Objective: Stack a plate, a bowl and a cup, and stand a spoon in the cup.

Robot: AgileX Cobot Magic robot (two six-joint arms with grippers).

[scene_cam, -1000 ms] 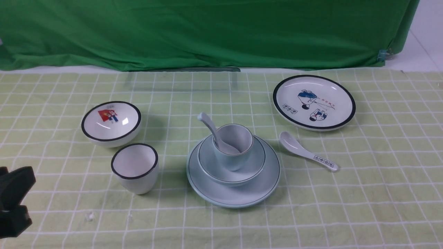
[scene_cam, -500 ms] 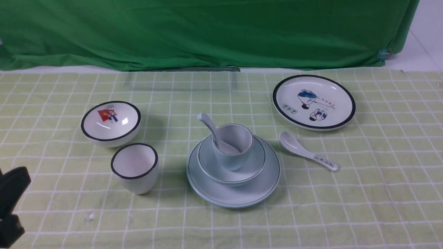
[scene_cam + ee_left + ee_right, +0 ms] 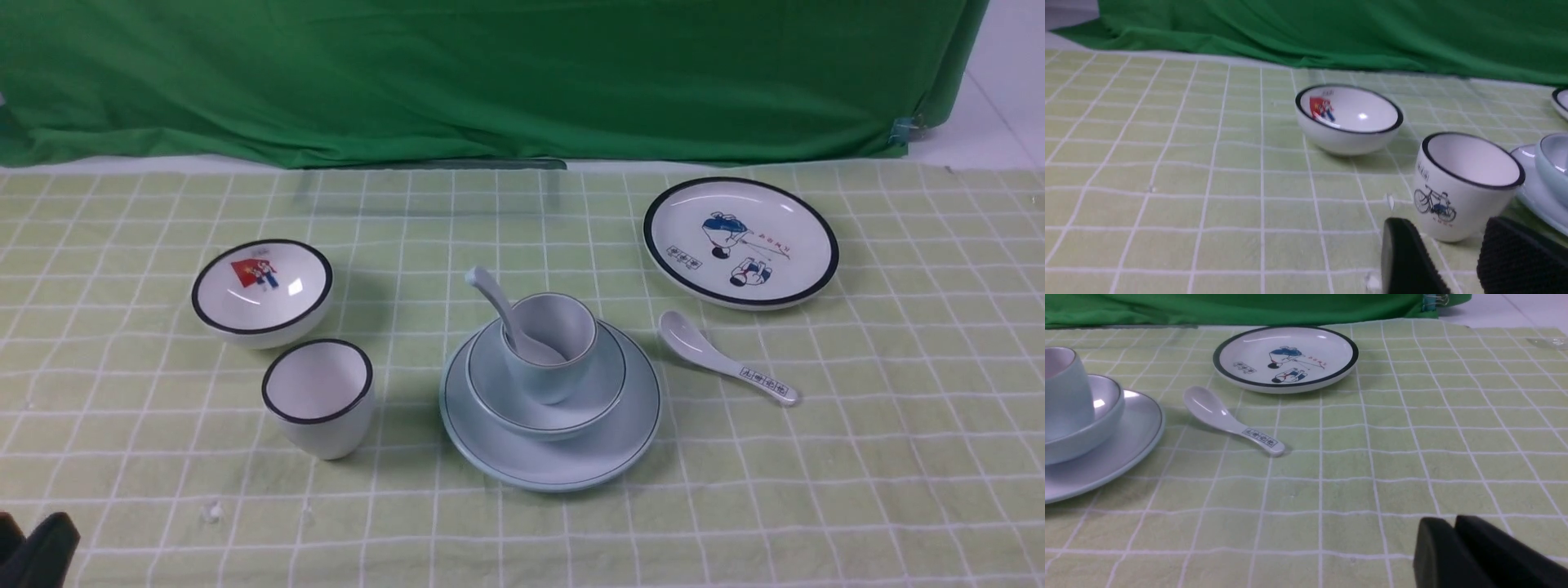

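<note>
In the middle of the checked cloth the pale blue plate carries the pale blue bowl, and the pale blue cup stands in the bowl. The plain white spoon stands in the cup, its handle leaning out to the left. My left gripper is open and empty, low over the cloth and well to the left of the stack; only its dark tip shows in the front view's bottom left corner. My right gripper hangs to the right of the stack, its fingers pressed together on nothing.
A white black-rimmed bowl and a white black-rimmed cup stand left of the stack. A white cartoon plate and a spoon with printed marks lie to its right. A green curtain hangs behind the table.
The left gripper has sunk toward the front view's bottom left corner, almost out of frame. The stack and the other dishes have not moved.
</note>
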